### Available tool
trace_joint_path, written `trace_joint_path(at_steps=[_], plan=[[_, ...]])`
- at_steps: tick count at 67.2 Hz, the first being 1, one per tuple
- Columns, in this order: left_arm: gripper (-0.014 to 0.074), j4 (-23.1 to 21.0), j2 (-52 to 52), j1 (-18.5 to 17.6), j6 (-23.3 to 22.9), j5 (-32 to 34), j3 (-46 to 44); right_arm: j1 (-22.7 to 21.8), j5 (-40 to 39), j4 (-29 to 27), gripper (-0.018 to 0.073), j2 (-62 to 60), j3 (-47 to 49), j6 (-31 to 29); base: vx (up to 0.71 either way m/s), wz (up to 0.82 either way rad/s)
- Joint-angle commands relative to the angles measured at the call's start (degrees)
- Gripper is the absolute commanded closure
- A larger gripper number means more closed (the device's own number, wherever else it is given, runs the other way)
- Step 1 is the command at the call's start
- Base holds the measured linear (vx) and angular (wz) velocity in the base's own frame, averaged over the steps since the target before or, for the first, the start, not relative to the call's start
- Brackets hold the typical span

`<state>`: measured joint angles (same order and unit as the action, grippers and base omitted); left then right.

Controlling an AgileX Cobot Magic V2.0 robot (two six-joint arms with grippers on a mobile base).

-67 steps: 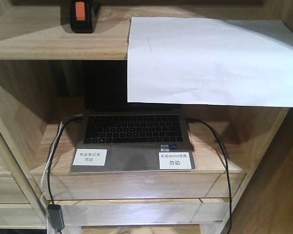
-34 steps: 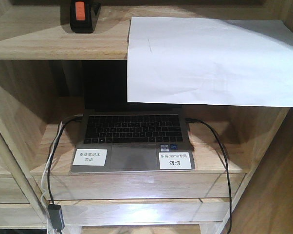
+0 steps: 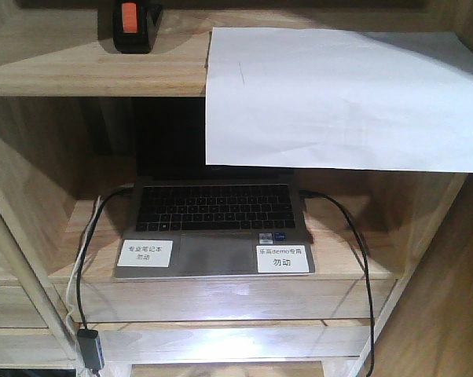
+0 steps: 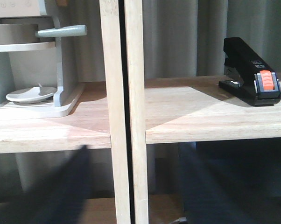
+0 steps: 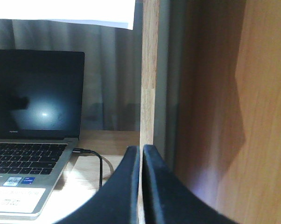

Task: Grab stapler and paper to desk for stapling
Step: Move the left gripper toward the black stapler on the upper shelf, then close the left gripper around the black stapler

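Note:
The black stapler [image 3: 134, 23] with an orange-red patch stands on the upper shelf at the far left. In the left wrist view the stapler [image 4: 251, 77] is at the right on that shelf. The white paper [image 3: 339, 98] lies on the same shelf to its right and hangs over the front edge; its lower edge shows in the right wrist view [image 5: 61, 11]. My left gripper [image 4: 140, 186] is open and empty, below shelf level and left of the stapler. My right gripper [image 5: 140, 151] is shut and empty, below the paper by a shelf post. The desk is out of view.
An open laptop [image 3: 213, 228] with cables sits in the compartment under the paper. Two upright wooden posts [image 4: 124, 107] stand right in front of my left gripper. A toy coffee machine [image 4: 33, 56] is on the shelf left of them. A wooden post [image 5: 150, 70] and side wall [image 5: 224, 116] face my right gripper.

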<state>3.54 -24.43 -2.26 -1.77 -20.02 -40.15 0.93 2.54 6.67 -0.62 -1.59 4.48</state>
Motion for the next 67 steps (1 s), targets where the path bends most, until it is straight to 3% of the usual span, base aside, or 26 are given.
trace_joint_path(at_steps=[1,44,58,67], plan=[[0.0100,-0.40,-0.78,-0.09,-0.13,4.66,-1.68,-0.20,-4.15,0.12,0.0568,-0.88,-0.20,0.04,0.00,0.00],[0.0099,-0.45,-0.78,-0.17,-0.13,4.41,-1.74,-0.20,-4.15,0.12,0.0568,-0.88,-0.20,0.04,0.00,0.00],[0.0099,-0.40,-1.36,-4.23,0.43,6.13,-2.39,-0.20,-4.15,0.12,0.0568,-0.88,-0.20,0.04,0.00,0.00],[0.0099,-0.40,-4.35,-6.81,0.57,2.48,-6.61,-0.20,-4.15,0.12,0.0568,-0.88,-0.20,0.04,0.00,0.00]])
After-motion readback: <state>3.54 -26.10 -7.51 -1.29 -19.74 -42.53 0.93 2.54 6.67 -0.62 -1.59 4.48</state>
